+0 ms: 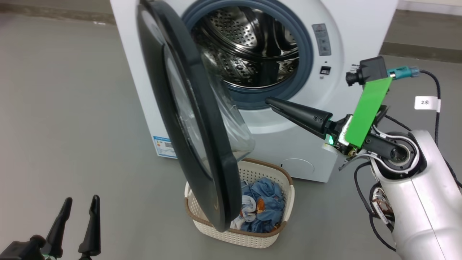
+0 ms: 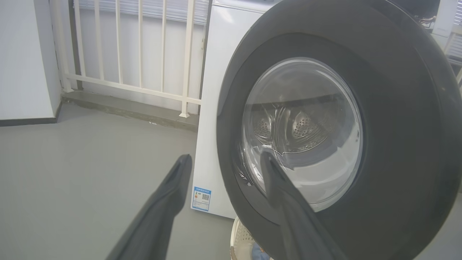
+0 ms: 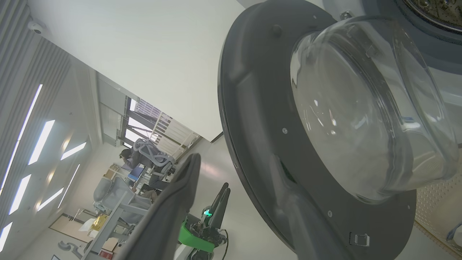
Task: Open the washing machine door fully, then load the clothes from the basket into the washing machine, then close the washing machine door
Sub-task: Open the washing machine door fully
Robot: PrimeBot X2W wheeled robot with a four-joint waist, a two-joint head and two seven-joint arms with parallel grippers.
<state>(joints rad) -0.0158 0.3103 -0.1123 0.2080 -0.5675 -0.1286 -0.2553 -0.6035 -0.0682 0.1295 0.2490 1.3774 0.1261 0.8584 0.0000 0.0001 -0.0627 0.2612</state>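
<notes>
The washing machine [image 1: 346, 21] stands with its steel drum [image 1: 249, 43] exposed. The washing machine door [image 1: 195, 126] is swung about halfway out, edge-on to me, its glass bowl [image 3: 368, 108] bulging toward the drum. Under the door's lower edge sits the basket [image 1: 285, 202], holding the blue and white clothes [image 1: 265, 206]. My right gripper [image 1: 270, 102] hovers just below the drum opening, pointing at the door's inner face; its jaws [image 3: 236, 160] are open and hold nothing. At the lower left my left gripper [image 1: 81, 204] is open and empty, facing the door's outer side [image 2: 397, 144].
Grey floor [image 1: 65, 108] spreads wide to the left of the machine. A white railing [image 2: 144, 54] and a low step run behind it. My right arm's cable [image 1: 436, 94] hangs by the machine's right side. Desks and chairs [image 3: 144, 155] stand far off.
</notes>
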